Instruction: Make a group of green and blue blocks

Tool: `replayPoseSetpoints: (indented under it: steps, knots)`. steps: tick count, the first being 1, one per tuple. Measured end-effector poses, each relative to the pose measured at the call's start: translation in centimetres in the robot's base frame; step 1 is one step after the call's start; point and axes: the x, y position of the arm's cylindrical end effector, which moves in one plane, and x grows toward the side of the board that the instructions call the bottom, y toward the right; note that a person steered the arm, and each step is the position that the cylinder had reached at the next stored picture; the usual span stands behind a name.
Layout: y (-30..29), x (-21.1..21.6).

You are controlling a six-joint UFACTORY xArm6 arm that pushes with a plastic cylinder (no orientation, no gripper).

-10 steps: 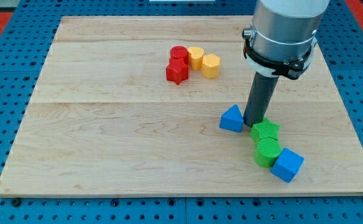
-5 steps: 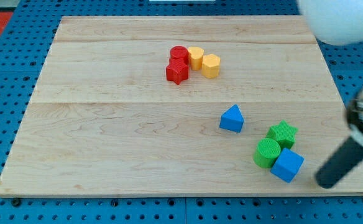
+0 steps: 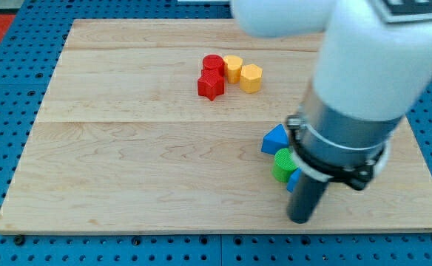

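My tip point(image 3: 299, 219) rests on the board near its bottom edge, right of centre. Just above it a green round block point(image 3: 282, 164) touches a blue triangular block point(image 3: 274, 138) above it. A sliver of a blue block point(image 3: 293, 181) shows against the rod's left side, below the green round block. The arm's wide body hides the board to the right of these, so the green star block does not show.
A red round block point(image 3: 214, 62), a red star block point(image 3: 210, 85) and two yellow blocks point(image 3: 233, 68) point(image 3: 251, 77) sit clustered at the board's upper middle. The wooden board point(image 3: 127, 148) lies on a blue pegboard point(image 3: 1, 148).
My tip swung from the board's right edge to the bottom, left of where it was. The green round block and blue block slid left and up against the blue triangle. The arm now hides the green star.
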Motion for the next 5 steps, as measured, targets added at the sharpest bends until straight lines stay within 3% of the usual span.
replayPoseSetpoints:
  steps: [1, 4, 5]
  knots:
    - [-2.1, -1.3]
    - [1.4, -3.2]
    - [-2.8, -2.8]
